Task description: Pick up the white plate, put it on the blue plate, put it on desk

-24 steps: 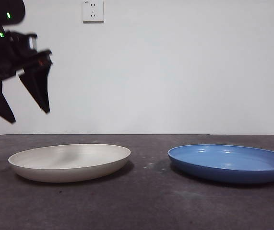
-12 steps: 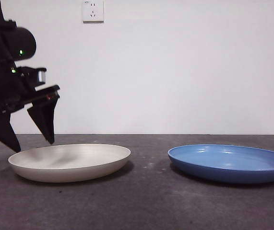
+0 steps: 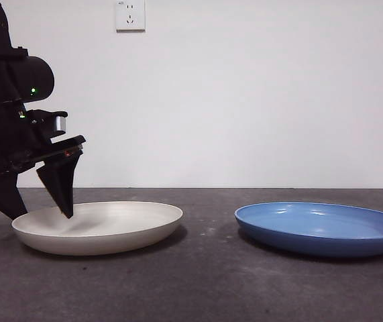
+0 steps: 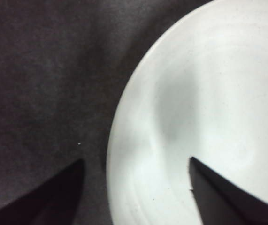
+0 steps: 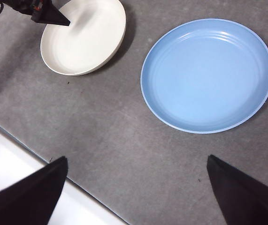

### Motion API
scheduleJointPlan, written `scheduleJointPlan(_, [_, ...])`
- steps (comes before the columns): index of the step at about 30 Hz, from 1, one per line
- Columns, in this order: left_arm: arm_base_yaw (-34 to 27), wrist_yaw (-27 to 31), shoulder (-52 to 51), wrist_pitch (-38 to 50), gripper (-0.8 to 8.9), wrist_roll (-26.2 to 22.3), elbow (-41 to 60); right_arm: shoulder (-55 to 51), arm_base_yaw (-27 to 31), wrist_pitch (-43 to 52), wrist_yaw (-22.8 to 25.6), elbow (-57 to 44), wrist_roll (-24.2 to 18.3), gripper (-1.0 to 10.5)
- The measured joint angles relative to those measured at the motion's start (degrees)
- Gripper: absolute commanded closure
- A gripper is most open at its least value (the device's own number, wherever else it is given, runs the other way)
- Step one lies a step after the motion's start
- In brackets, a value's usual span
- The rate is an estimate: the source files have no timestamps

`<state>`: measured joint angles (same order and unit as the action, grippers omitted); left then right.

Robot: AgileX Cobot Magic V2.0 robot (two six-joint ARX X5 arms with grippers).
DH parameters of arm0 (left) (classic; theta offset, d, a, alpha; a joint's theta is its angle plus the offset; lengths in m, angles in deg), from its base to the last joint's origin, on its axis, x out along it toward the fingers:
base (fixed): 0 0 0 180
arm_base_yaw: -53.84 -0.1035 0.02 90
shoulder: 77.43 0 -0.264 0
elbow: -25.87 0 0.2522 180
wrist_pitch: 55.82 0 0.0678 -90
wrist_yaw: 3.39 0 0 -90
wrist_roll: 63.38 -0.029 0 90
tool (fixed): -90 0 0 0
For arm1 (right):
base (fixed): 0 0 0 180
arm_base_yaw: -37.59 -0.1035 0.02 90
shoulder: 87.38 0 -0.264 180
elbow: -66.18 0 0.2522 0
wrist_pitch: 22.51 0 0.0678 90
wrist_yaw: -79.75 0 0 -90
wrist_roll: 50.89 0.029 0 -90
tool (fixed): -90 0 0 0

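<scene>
The white plate [image 3: 100, 227] lies on the desk [image 3: 204, 282] at the left, and the blue plate [image 3: 322, 228] lies apart from it at the right. My left gripper [image 3: 38, 213] is open and straddles the white plate's left rim, one jaw inside the plate and one outside. The left wrist view shows that rim [image 4: 119, 140] between the jaws, with my left gripper [image 4: 136, 164] low over it. My right gripper [image 5: 136, 161] is open and empty, high above the desk, looking down on the blue plate [image 5: 208, 75] and the white plate [image 5: 84, 37].
A pale wall with a socket [image 3: 130, 15] stands behind the desk. In the right wrist view a white strip [image 5: 26, 187] borders the desk's edge.
My left gripper has come down from above the desk's left side to the white plate's left rim, its jaws now on either side of the rim. The plates have not moved.
</scene>
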<state>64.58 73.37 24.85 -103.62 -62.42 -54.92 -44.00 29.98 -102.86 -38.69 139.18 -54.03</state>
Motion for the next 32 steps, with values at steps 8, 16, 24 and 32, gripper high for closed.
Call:
scheduleJointPlan(8, [0.0,0.1,0.0,-0.4,7.92,0.0,0.0,0.0,0.0,0.0,0.0,0.0,0.0,4.7])
scheduleJointPlan(16, [-0.2,-0.1,0.0,-0.4,8.03,0.8,0.0,0.0,0.0,0.0,0.0,0.0,0.0,4.7])
scheduleJointPlan(24, [-0.8,-0.2,-1.0,-1.1,8.04,2.7,0.0,0.0,0.0,0.0,0.0,0.0,0.0,4.7])
scheduleJointPlan(32, [-0.5,-3.8,-10.4,-0.9,8.04,5.9,-0.8,0.0,0.0,0.0,0.0,0.0,0.0,4.7])
